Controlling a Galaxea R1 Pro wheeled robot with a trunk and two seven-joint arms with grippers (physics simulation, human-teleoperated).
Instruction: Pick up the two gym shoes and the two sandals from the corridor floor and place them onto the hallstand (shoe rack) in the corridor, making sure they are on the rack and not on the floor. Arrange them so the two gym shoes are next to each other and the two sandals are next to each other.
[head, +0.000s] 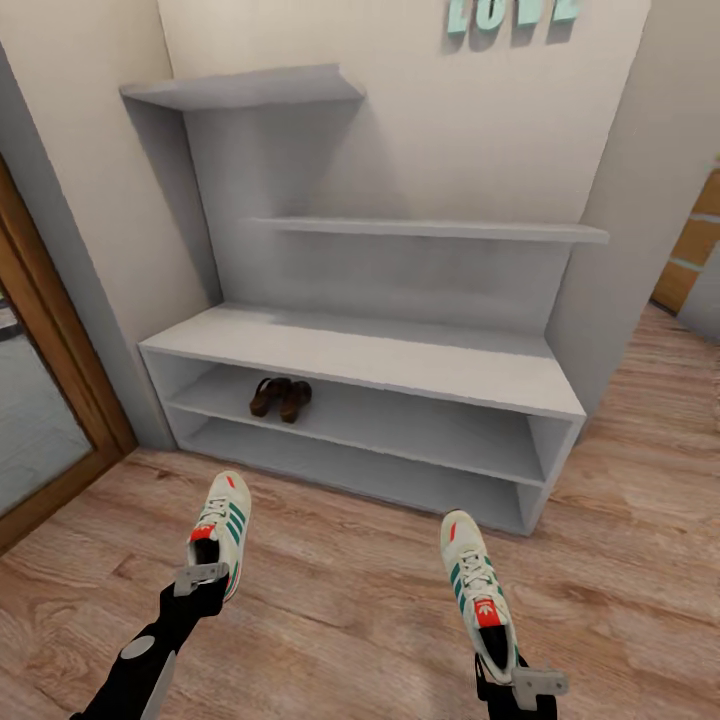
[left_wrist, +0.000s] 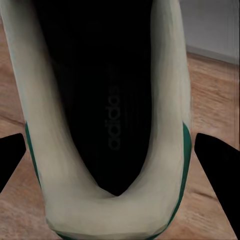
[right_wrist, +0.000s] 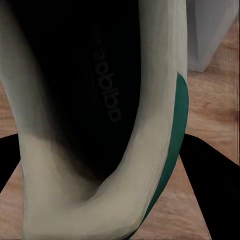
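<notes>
On rack (head: 420, 365): sandals (head: 281, 397) paired at upper shelf's left end
Left gripper (head: 203, 580): shoe (head: 222, 525) held by heel
Right gripper (head: 520, 680): shoe (head: 478, 590) held by heel
Advice: shoes to be set touching, toes inward; bench top is free

The light-grey hallstand (head: 380, 360) stands on the wood-grain corridor floor (head: 350, 590), ahead of both pairs of jaws. Its bench top and two stepped wall shelves are bare. On its upper open shelf, beyond the left jaws and slightly inward of them, the two dark-brown sandals (head: 281, 397) lie side by side, touching. The lowest shelf holds nothing.
</notes>
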